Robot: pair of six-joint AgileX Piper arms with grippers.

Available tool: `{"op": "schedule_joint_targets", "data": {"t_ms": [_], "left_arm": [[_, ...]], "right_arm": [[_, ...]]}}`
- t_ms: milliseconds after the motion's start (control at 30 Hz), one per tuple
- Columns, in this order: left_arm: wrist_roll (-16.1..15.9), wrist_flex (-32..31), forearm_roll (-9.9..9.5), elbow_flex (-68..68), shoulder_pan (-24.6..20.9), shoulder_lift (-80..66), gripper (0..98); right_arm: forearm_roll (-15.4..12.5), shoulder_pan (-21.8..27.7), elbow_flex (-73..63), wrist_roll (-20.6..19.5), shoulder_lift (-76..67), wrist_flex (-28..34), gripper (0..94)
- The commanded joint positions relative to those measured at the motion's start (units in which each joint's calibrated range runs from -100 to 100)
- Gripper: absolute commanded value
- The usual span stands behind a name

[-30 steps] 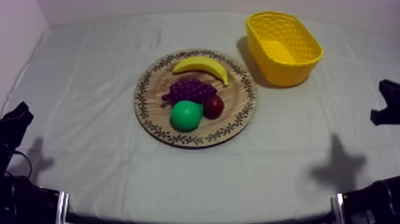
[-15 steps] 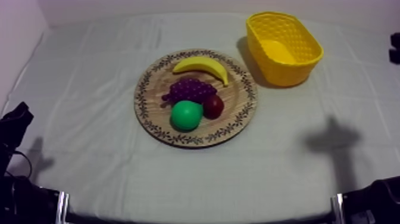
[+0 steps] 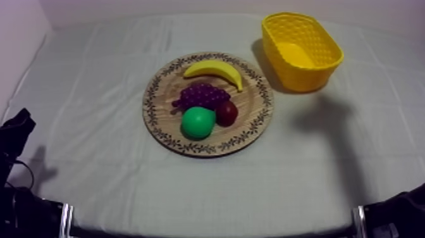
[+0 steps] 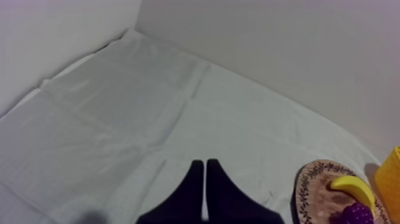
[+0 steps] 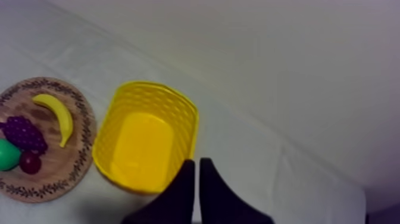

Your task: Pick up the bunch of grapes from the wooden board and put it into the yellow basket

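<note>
purple grapes [image 3: 202,96], yellow woven basket [image 3: 305,77], leaf-patterned wooden board [image 3: 153,118], green pear [image 3: 198,122]

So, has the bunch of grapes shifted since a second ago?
No. The bunch of grapes lies where it did, between banana and pear on the wooden board.

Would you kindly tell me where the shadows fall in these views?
Top view: a broad soft shadow lies on the cloth right of the wooden board, and the yellow basket shades the cloth at its left. Left wrist view: a dark, soft shadow on the cloth at the bottom edge, left of the gripper.
</note>
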Motion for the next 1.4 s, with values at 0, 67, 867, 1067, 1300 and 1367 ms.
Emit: {"op": "schedule_joint_targets", "data": {"t_ms": [0, 67, 867, 1067, 1300, 1367], "left_arm": [[0.00, -0.01, -0.02, 0.02, 0.02, -0.03, 0.1], [0.00, -0.01, -0.02, 0.02, 0.02, -0.03, 0.1], [0.00, -0.01, -0.02, 0.02, 0.02, -0.03, 0.1], [0.00, -0.01, -0.02, 0.02, 0.02, -0.03, 0.1], [0.00, -0.01, -0.02, 0.02, 0.02, -0.03, 0.1], [0.00, -0.01, -0.02, 0.02, 0.02, -0.03, 0.1]], "right_arm": [[0.38, -3.12, -3.06, 0.07, 2.99, -0.21, 0.6], [0.80, -5.37, -4.92, -0.04, 5.14, -0.15, 0.6], [2.79, -20.10, -28.71, -3.49, 29.81, 13.01, 0.6], [3.63, -21.74, -33.05, -4.55, 35.26, 14.92, 0.6], [4.44, -22.70, -33.02, -4.57, 38.35, 14.62, 0.6], [4.71, -22.98, -32.60, -4.55, 38.58, 14.28, 0.6]]}}
